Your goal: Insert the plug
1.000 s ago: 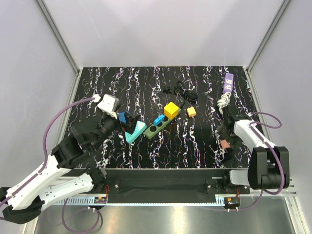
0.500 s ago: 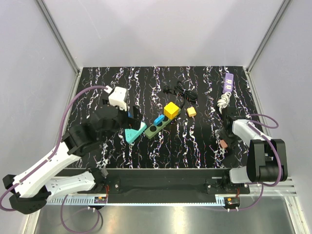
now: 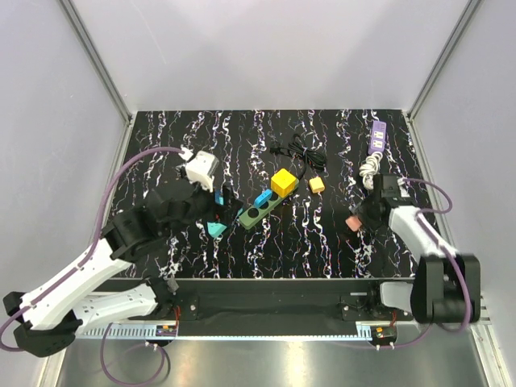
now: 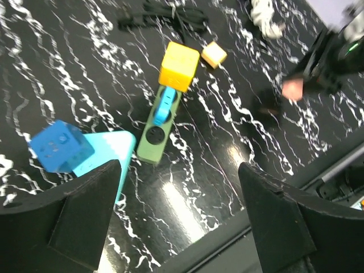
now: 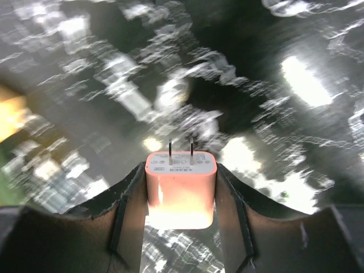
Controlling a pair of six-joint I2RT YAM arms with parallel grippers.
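Two prongs point outward from the pink plug (image 5: 181, 187), which my right claw (image 3: 360, 219) grips by its sides above the desk (image 3: 322, 242), leaving the blades free for the purple power strip (image 3: 376, 137) beyond. My left claw (image 4: 176, 168) hangs open, empty.

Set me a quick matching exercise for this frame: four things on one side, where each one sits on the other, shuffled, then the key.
Things:
1. pink plug
2. purple power strip
3. yellow cube
4. black cable

Places:
A. far right corner of the table
B. against the far end of the green block
C. held in the right pincer
D. lying loose, far middle, behind the yellow cube

Pairs: 1-C, 2-A, 3-B, 4-D.
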